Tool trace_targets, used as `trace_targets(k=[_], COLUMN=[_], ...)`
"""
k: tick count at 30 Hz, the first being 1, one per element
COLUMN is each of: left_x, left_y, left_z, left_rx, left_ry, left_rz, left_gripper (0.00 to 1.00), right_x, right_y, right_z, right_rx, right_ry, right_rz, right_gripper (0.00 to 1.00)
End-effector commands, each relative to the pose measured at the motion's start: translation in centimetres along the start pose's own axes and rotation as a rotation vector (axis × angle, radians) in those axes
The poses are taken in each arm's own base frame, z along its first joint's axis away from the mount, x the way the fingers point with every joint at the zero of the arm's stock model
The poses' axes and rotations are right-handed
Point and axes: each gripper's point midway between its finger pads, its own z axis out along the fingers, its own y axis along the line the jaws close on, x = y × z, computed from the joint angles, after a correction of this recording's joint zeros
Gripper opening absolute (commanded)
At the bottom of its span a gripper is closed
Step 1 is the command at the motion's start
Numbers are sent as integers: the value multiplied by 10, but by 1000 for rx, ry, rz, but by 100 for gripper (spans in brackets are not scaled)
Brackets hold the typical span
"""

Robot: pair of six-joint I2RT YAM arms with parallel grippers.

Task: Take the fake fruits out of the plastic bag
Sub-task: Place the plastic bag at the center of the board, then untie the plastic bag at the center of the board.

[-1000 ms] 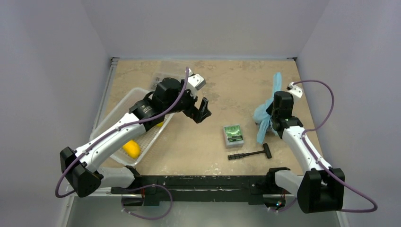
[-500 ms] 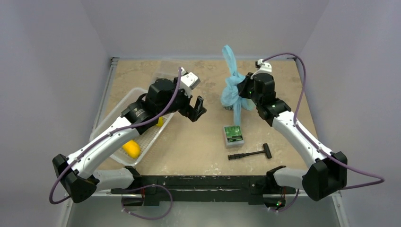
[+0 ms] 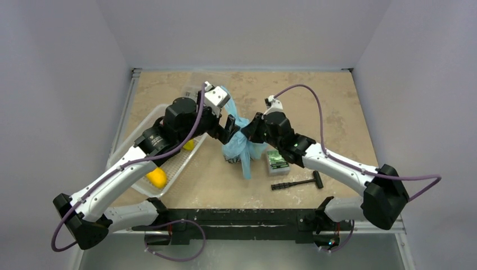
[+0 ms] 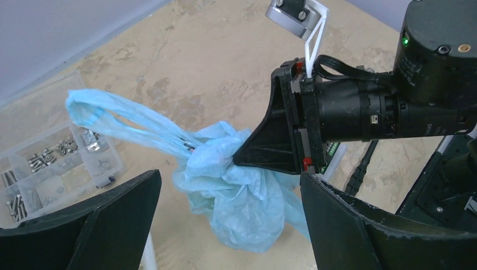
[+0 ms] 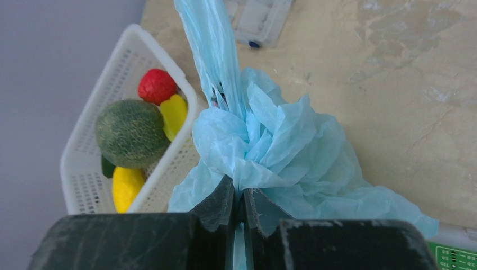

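ITEM: thin, crinkly, light-blue translucent plastic bag, hanging bunched over the mottled beige table.

HAZARDS:
- the right gripper is pinching the gathered film at the bag's neck with its jaws pressed together on it; the mouth is probably being choked shut, so any fruit inside is likely being trapped;
- the left gripper is hovering with its jaws spread wide, very near the right gripper's fingers; closing here is risking a knock between the two, or a bite on empty film only;
- with film this thin, two arms pulling apart are risking a tear;
- the loop handles are trailing out past one finger of the left jaws and could be catching on it;
- a fruit slipping free could be rolling off across the table instead of landing in the white perforated plastic basket.

POSITION:
- the bag's body is lying between the spread left jaws, apparently touching neither finger;
- its bulk is hanging just beyond the right fingertips, and the handles are running on past them;
- the small glossy plastic fake fruits, red, netted green and yellow, are lying in the basket, well apart from both sets of jaws;
- whether any fruit is lying inside the bag cannot be told.
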Motion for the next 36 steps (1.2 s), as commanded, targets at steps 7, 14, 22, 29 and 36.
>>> trace_targets(k=[7, 14, 22, 29, 36], left_x=[4, 15, 51, 40, 29], left_y=[-1, 7, 29, 28, 31], left_z=[16, 25, 41, 36, 22], left_rx=[17, -25, -207, -193, -219], left_ry=[56, 100, 380, 316, 238], left_rz=[36, 50, -88, -86, 13], left_gripper=[94, 89, 67, 71, 82], right_x=[7, -9, 6, 52, 65], right_y=[-7, -22, -6, 0, -3], right_z=[-7, -33, -39, -15, -4], right_rx=[-1, 57, -83, -180, -186], right_ry=[-8, -70, -25, 152, 172], right_rz=[-8, -66, -10, -61, -48], right_gripper=[54, 69, 58, 62, 69])
